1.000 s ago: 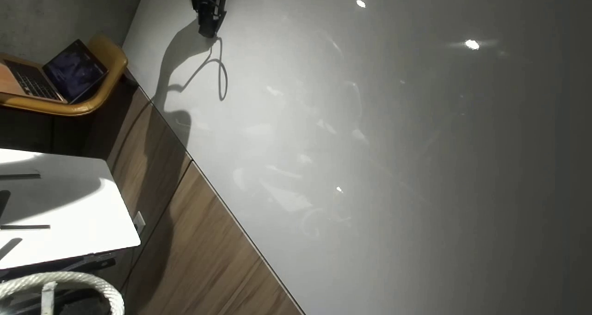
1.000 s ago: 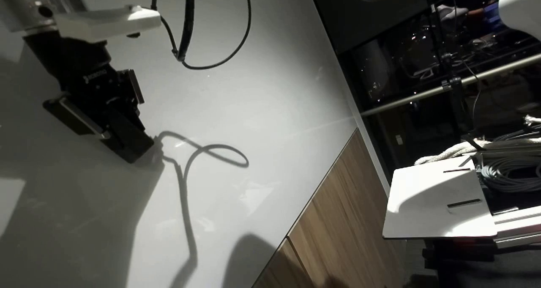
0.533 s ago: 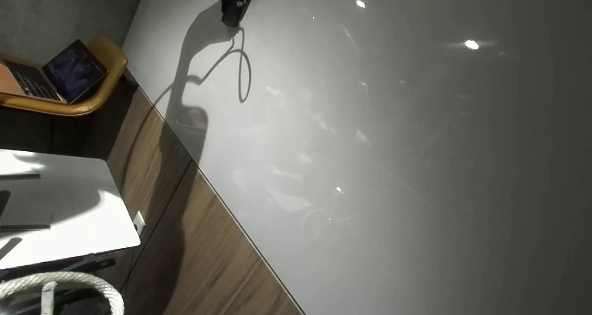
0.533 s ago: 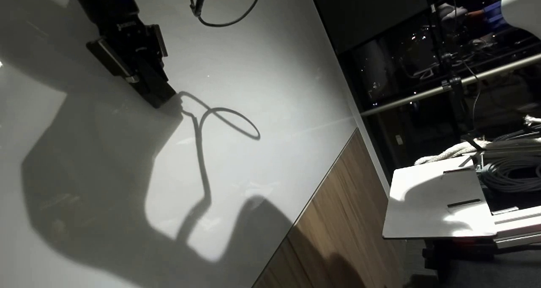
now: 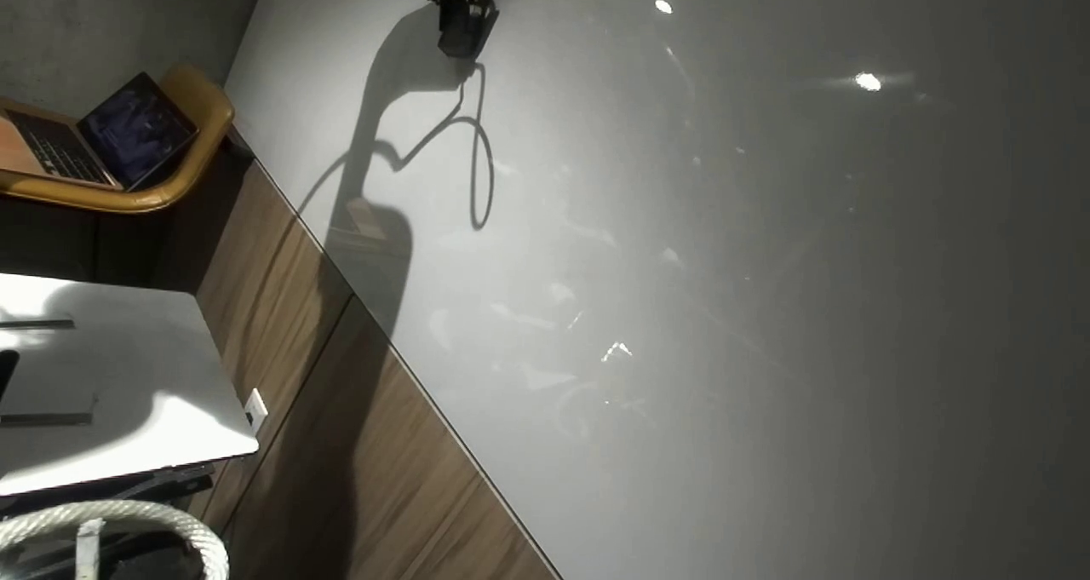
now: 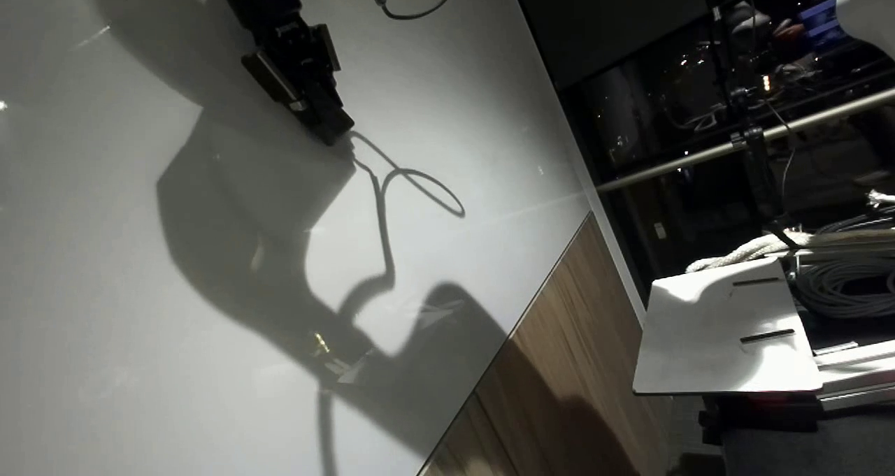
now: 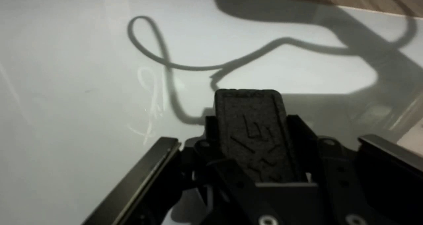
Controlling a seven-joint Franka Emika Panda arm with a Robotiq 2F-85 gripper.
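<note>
My gripper [image 7: 252,127] is shut on a dark, felt-like block [image 7: 251,112] that resembles a board eraser, with black strokes across its face. One finger presses each long side, and the block's end sticks out past the fingertips. It faces a large glossy white surface [image 7: 82,69] with faint pale smears [image 7: 150,109]. In both exterior views the gripper comes in from the top edge, the block [image 6: 330,121] foremost and close to its own shadow; whether it touches the surface I cannot tell. Faint streaks [image 5: 545,377] also show lower on the white surface.
Wood-grain panels [image 5: 426,478] border the white surface along a slanted edge. A small white table [image 5: 187,418], a thick rope [image 5: 170,516] and a yellow chair [image 5: 209,111] bearing a laptop [image 5: 136,133] stand off to one side. Coiled cables [image 6: 846,287] lie beyond the table.
Still holding the block, the gripper has travelled rightward in both exterior views, and also upward in one of them. Its shadow and the cable's shadow have shifted along with it.
</note>
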